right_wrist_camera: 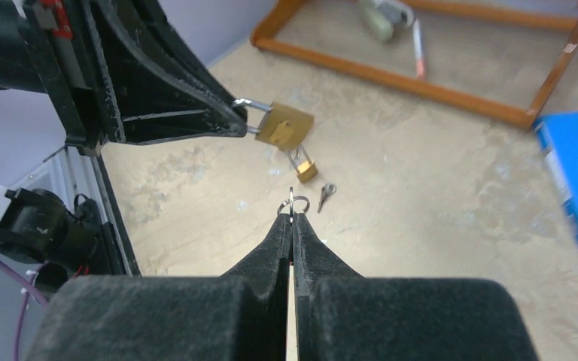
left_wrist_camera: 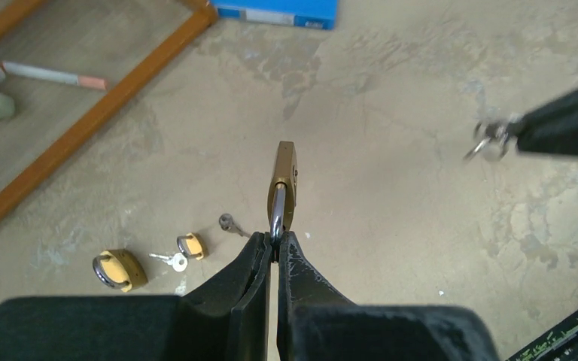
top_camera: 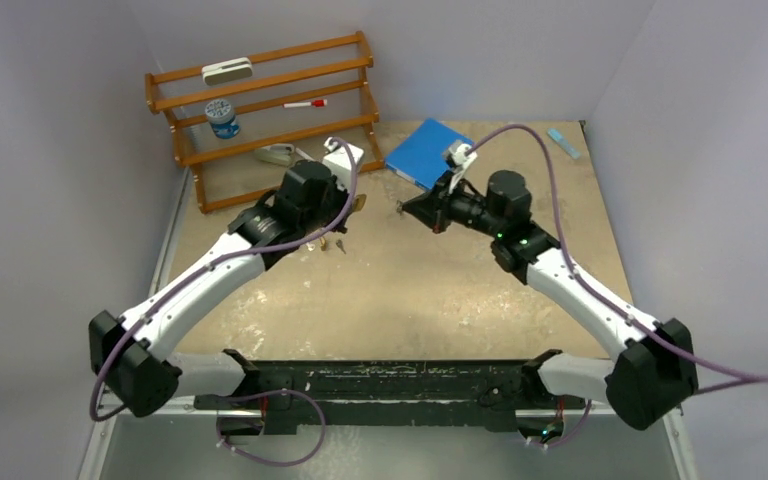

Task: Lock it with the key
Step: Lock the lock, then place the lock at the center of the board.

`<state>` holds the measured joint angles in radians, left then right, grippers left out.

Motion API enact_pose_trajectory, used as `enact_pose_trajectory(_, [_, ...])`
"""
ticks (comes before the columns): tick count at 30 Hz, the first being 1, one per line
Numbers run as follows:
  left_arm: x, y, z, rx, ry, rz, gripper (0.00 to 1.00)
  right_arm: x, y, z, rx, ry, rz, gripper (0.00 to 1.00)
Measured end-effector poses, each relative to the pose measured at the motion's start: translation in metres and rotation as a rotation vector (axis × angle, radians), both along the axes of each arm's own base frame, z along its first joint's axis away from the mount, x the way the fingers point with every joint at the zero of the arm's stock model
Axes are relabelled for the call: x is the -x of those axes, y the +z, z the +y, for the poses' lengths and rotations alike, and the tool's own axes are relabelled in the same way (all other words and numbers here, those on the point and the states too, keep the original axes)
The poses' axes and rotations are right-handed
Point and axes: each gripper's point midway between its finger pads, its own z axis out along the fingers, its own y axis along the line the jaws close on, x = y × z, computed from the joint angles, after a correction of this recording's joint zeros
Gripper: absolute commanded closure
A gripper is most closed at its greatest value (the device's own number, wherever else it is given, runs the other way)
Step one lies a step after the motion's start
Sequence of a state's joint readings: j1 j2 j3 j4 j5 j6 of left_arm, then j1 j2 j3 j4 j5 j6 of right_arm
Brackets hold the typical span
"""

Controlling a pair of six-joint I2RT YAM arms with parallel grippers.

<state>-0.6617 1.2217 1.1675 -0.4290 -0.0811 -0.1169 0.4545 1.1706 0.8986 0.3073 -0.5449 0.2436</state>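
Note:
A brass padlock [left_wrist_camera: 284, 184] hangs in the air above the table, and my left gripper [left_wrist_camera: 276, 239] is shut on its steel shackle. In the right wrist view the same padlock [right_wrist_camera: 284, 126] sticks out of the left gripper [right_wrist_camera: 229, 119], up and to the left of my right gripper [right_wrist_camera: 292, 214]. That right gripper is shut on a small silver key with a ring [right_wrist_camera: 295, 201]; only the ring and a thin edge show. From above, the padlock [top_camera: 359, 205] and the key [top_camera: 400, 208] face each other with a small gap between them.
On the table under the left gripper lie a large brass padlock [left_wrist_camera: 119, 269], a small padlock [left_wrist_camera: 190, 245], a silver key [left_wrist_camera: 171, 260] and a darker key [left_wrist_camera: 229, 223]. A wooden rack [top_camera: 260, 110] stands at the back left. A blue book [top_camera: 428, 152] lies behind the grippers.

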Motion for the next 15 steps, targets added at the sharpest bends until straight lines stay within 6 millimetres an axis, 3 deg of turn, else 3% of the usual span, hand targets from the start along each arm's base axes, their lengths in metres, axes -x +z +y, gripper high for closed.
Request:
enact_pose_trajectory(4, [-0.015,-0.026,-0.005,-0.028,0.081,0.105,1.0,-0.008,-0.043,0.022,0.06,-0.035,0.109,1.0])
enact_pose_trajectory(11, [-0.031,-0.06,-0.02,-0.046,0.17,0.261,1.0,-0.036,-0.118,0.029,0.139,-0.161,0.306,1.0])
enact_pose_trajectory(15, [-0.038,-0.076,-0.029,-0.044,0.205,0.333,1.0,-0.043,-0.149,0.033,0.166,-0.198,0.385,1.0])
